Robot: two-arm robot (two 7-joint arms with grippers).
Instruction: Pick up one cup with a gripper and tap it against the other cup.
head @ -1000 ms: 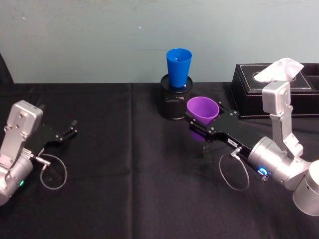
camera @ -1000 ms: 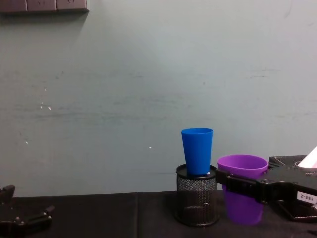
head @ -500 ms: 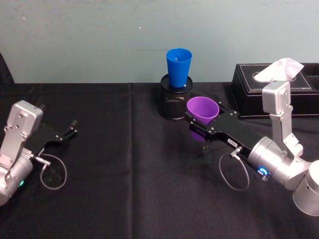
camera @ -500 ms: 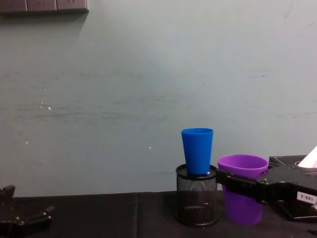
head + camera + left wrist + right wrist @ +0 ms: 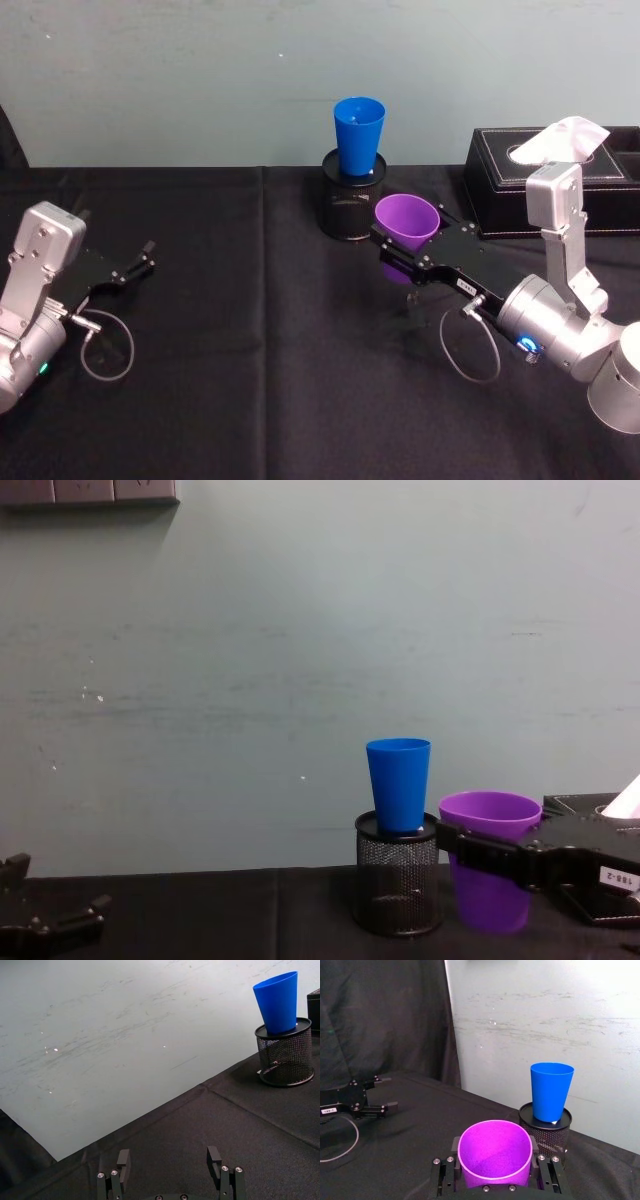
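My right gripper, black with a white label, is shut on the purple cup, which it holds upright just above the black cloth. The blue cup stands upright on an upturned black mesh pen holder, just behind and to the left of the purple cup, with a small gap between them. My left gripper rests open and empty at the table's left.
A black tissue box with a white tissue stands at the back right, close behind my right arm. Black cloth covers the table, and a pale wall rises behind it. Cable loops hang off both wrists.
The purple cup in my right gripper has not risen. The left arm has not moved.
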